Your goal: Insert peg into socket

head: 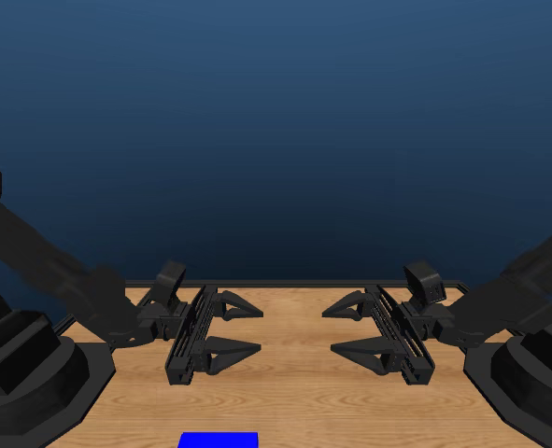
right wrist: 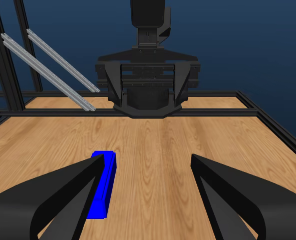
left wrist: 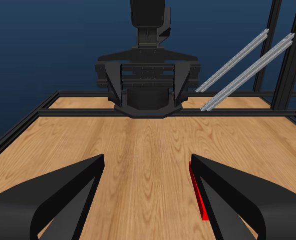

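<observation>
The blue socket [head: 218, 440] lies flat on the table at the near edge of the head view, cut off by the frame; in the right wrist view the socket [right wrist: 103, 187] is partly behind one jaw. Only the left wrist view shows the thin red peg [left wrist: 200, 197], lying on the wood and half hidden by a jaw. My left gripper [head: 247, 329] hovers open and empty above the table's left middle. Facing it, my right gripper [head: 336, 329] is also open and empty. In their wrist views, the left gripper [left wrist: 146, 162] and right gripper [right wrist: 146, 162] both hold their jaws wide apart.
A black frame borders the wooden table [head: 294, 392]. The arm bases [head: 33, 373] stand at both sides. Slanted silver rails [left wrist: 243, 65] rise beyond the table's edge. Each wrist view shows the opposite arm [right wrist: 148, 82] across the table.
</observation>
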